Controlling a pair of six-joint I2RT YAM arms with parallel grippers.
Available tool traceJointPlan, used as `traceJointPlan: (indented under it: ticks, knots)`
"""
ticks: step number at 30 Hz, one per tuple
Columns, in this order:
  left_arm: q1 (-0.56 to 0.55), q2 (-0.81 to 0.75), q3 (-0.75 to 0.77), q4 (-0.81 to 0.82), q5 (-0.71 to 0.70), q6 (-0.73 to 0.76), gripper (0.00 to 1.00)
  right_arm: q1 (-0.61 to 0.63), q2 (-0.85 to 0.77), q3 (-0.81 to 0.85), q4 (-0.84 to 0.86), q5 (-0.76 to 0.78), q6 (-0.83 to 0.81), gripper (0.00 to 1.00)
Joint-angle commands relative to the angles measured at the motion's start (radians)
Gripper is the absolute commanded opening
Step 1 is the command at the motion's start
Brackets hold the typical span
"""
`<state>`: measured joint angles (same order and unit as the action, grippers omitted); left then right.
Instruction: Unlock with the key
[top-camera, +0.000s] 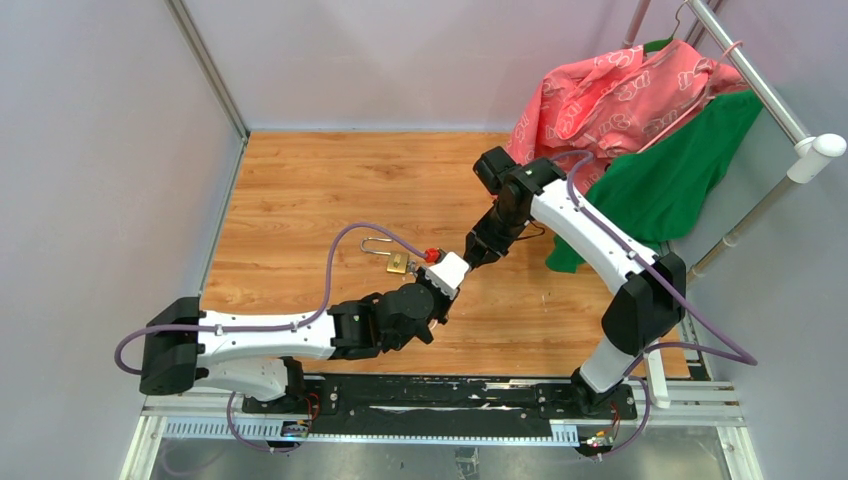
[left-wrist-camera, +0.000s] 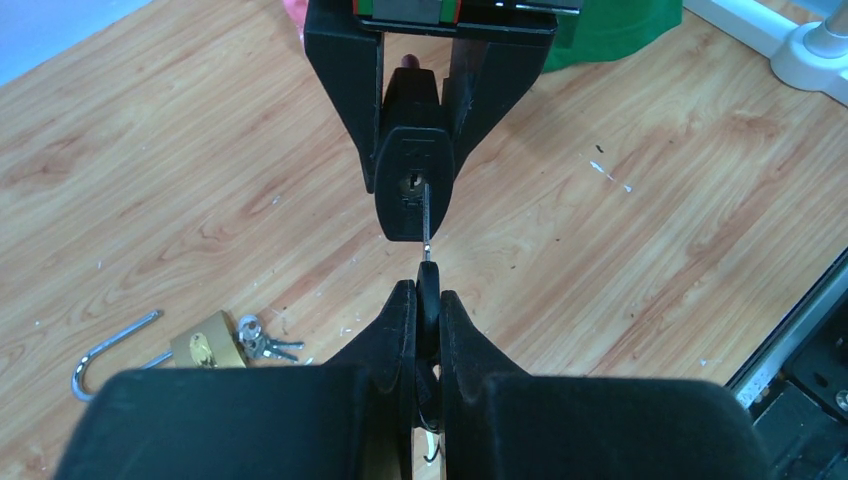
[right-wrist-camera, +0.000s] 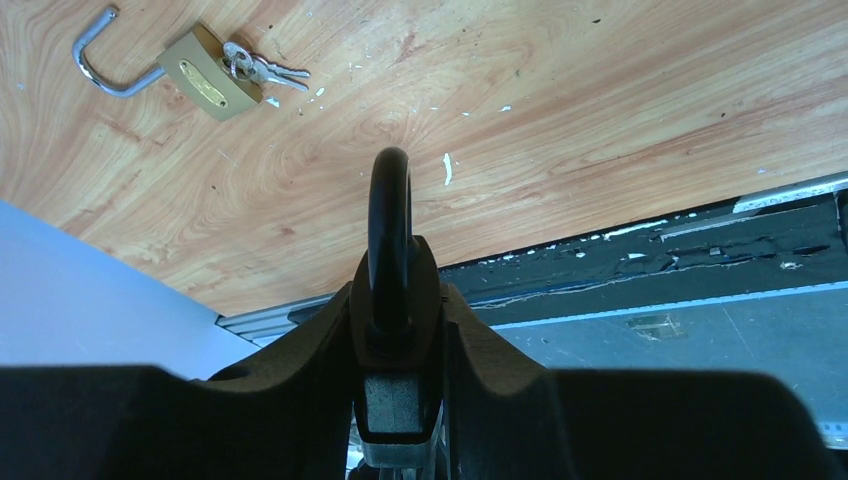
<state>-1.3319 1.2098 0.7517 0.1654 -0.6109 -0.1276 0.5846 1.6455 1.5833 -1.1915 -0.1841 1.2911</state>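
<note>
While the two arms meet over the middle of the pale wooden tabletop (top-camera: 300, 190), the left gripper (left-wrist-camera: 428, 286) is pinched tight on a small key with a flat black head and a thin silver blade (left-wrist-camera: 428, 302). Its two black fingers (left-wrist-camera: 398, 322) press on either side of the head, and the blade sticks out straight ahead.

Facing it, the right gripper (right-wrist-camera: 396, 292) is clamped partway closed around a black padlock with a dark curved shackle (right-wrist-camera: 390, 215). In the left wrist view the lock's underside faces the key, with the keyhole showing in the middle. The tip of the blade is right at that keyhole and most of the blade is outside it. How far it has gone in, I cannot tell. Both key and lock are held up off the wood, and the shackle looks seated in the body.

Lying flat on the table to the left of the grippers is a second, brass-coloured padlock (top-camera: 397, 263). Its silver shackle is swung open, and a little bunch of silver keys (left-wrist-camera: 262, 342) rests against its body. Neither gripper touches it.

At the back right, a pink patterned garment (top-camera: 610, 95) and a green one (top-camera: 680, 170) hang on a white metal rail (top-camera: 770, 95).
</note>
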Motion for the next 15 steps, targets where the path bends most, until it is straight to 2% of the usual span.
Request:
traceJointPlan:
  ticks: [1,15]
  knots:
    - [-0.006,0.018,0.041,-0.007,-0.009,-0.026,0.0,0.021,-0.016,0.028,-0.041,0.025,0.009,0.0]
    - [-0.004,0.06,0.065,-0.024,-0.051,-0.034,0.0,0.053,-0.008,0.061,-0.048,0.052,-0.008,0.0]
